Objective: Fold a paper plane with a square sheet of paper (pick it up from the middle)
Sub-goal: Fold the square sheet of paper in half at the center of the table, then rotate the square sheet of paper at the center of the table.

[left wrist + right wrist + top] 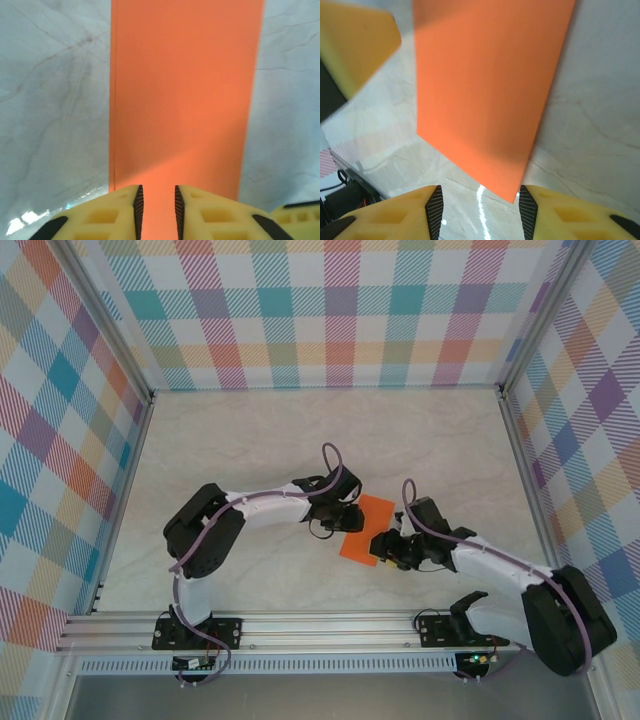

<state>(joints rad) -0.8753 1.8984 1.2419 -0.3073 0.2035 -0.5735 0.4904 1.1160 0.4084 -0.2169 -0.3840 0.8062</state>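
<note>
Nearest to us, the left end effector (pixel 156 200) has its jaws set narrow, a slim gap between the yellow pads, and we see orange through that gap. The orange sheet (pixel 185 100) runs straight ahead from its tips as a long strip lying flat. We cannot tell whether the pads touch the paper, and nothing appears to be pinched. The right end effector (pixel 480 206) has its jaws a good deal wider. One corner of the sheet sits just ahead of them, between the two pads, and the paper spreads away from there.

We judge the task to be at an early stage. The sheet looks like a rectangle, not a square, and a doubled edge down its left side in the left wrist view suggests one centre fold has been made. There is no pointed nose and there are no wings, so most of the folding is left to do.

From above, the paper lies between the two end effectors, touching or just beside both. Under it, the desk (pixel 300 440) is a pale, marble-veined surface with a slight sheen. A metal rail (pixel 330 625) runs along its near edge, behind the end effectors. Beyond them, plaid walls (pixel 340 310) in pastel checks close in the far side and both flanks.
</note>
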